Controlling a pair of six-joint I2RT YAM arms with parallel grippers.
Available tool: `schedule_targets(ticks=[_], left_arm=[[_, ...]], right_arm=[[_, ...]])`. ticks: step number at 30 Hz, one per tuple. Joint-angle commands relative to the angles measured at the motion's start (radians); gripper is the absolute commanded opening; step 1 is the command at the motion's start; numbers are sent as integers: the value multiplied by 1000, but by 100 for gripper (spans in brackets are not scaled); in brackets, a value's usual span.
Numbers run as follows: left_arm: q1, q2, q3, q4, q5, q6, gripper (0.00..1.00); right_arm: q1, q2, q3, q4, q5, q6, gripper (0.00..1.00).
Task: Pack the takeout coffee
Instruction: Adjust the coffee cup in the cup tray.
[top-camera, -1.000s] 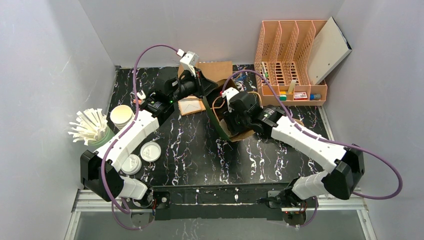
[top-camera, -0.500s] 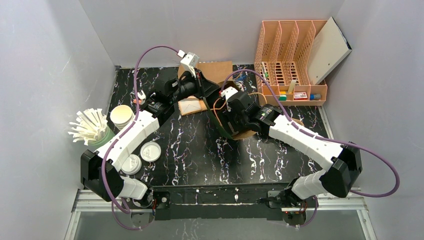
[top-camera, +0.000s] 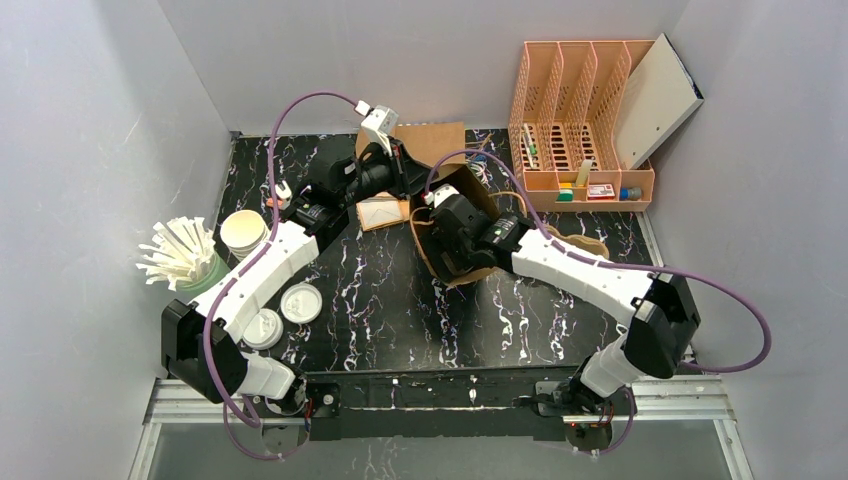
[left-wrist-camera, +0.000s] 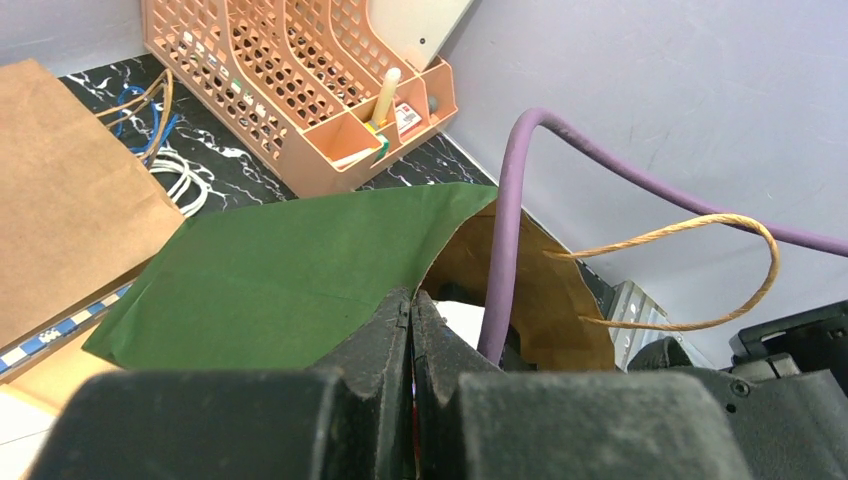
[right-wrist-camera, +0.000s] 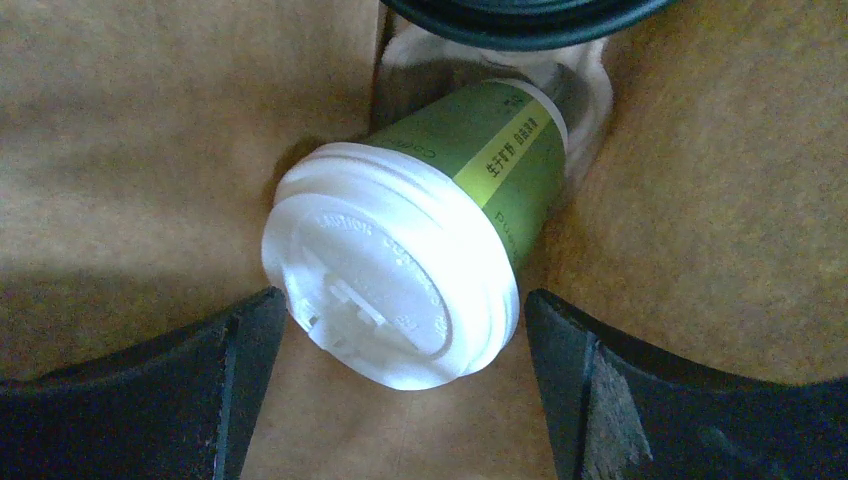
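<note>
Your right claw (right-wrist-camera: 400, 310) is standing wide open inside the paper bag (right-wrist-camera: 140, 150), gripping nothing. The coffee cup (right-wrist-camera: 500, 170) is lying straight ahead between its fingers, with the lid (right-wrist-camera: 390, 280) facing the claw and the long axis tilting away up-right into the bag. Your left claw (left-wrist-camera: 411, 312) is pinching shut on the bag's rim. The right arm is nearer.

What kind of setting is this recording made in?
Probably a lab test booth dressed as a coffee counter: plain grey walls close in a marbled table, with loose cup lids, a bundle of straws and a paper bag holding a lidded cup.
</note>
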Motion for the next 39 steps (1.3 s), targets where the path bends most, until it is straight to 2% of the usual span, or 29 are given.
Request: schedule_targets(ticks=[1,6,11,19,26,29,36,39], left_arm=[[4,-12,-7,10,13,0,0],[4,-10,0,-9,13,4,0],[4,-9,1,-17,11,11,0],[4,-9,-1,-22,16,19,0],[4,-14,-5,-25,14,24,0],[4,-19,-9,-25,13,23,0],[4,-25,-15,-26,8,26,0],[4,-24,-14,-23,10,26,0]], right_arm=[[10,23,28,-15,96,35,98],[11,33,35,-29,159,53,98],[11,-3,35,-53,211,68,91],[10,-107,22,-36,204,66,86],[10,-134,34,-50,177,64,83],[10,-135,41,-67,165,68,74],[10,-144,49,-118,168,72,35],[10,-135,46,-137,176,77,29]])
